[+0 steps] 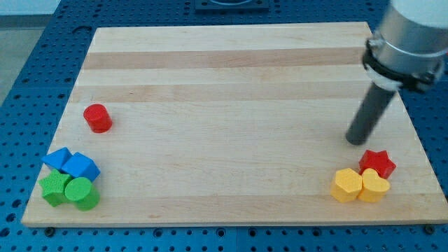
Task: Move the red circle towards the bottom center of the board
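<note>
You are looking at a blue perforated desk (21, 84) that carries a pale wooden board (231, 126) with lengthwise grain bands; the board fills most of the view. No brand, label or writing can be read anywhere on the desk, the board, the arm or the blocks.

Next in size is the arm (409, 35), a grey cylinder with a black collar entering from the view's top right. From it a dark rod slants down toward the view's left, and my tip (355, 141) rests on the board at its right side, just above and slightly left of the red star. This arm carries no jaws at all, so nothing is gripped; the rod ends bare and touches no block.

At the view's bottom left you see a tight cluster: a blue block (57, 159) that looks like a triangle, though its shape is hard to make out from this angle, a blue cube-like block (82, 166) just beside it, a green block (54, 187) with notched sides, and a green cylinder (82, 193) touching it.

At the view's bottom right sit a yellow hexagon-like block (346, 185), a yellow heart (374, 186) touching it, and a red star (377, 163) just behind them.

The red circle (97, 117), a short upright cylinder, stands alone near the board's left edge, above the blue blocks and well apart from my tip.
</note>
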